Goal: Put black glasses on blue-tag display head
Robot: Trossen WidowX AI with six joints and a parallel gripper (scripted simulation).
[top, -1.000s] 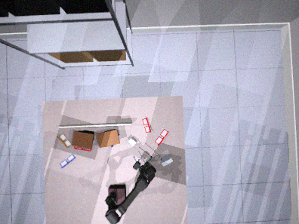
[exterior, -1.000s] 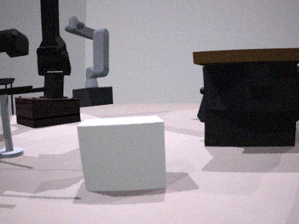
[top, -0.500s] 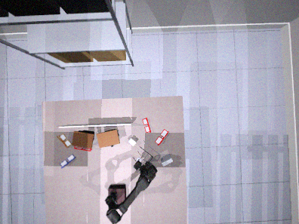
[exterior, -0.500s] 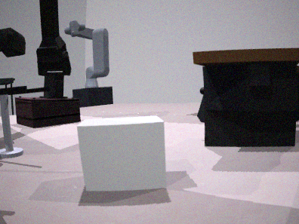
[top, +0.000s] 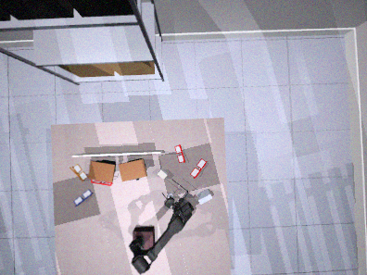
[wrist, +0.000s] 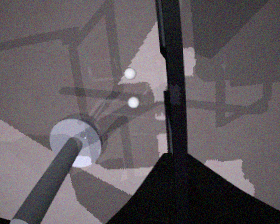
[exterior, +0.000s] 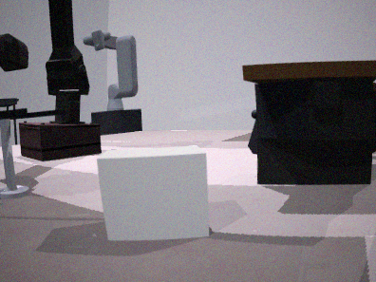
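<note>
My gripper [top: 178, 197] [wrist: 174, 161] is shut on the black glasses [top: 187, 192] [wrist: 173, 75] and holds them above the table at the right side, away from both heads. In the wrist view the frame is a dark upright bar with two pale nose pads beside it; the temples are hard to make out. Two display heads with brown tops stand at the left: the left head [top: 102, 170] has red glasses at its front, and the right head [top: 133, 169] [exterior: 313, 132] shows dark in the exterior view. No blue tag can be made out in any view.
A white block [top: 162, 174] [exterior: 154, 196] stands between the right head and the gripper. A pole stand with a round base [exterior: 16, 191] [wrist: 62, 135] is close to the gripper. Red glasses [top: 198, 168], blue glasses [top: 83, 197] and a long white bar [top: 118, 154] are also on the table.
</note>
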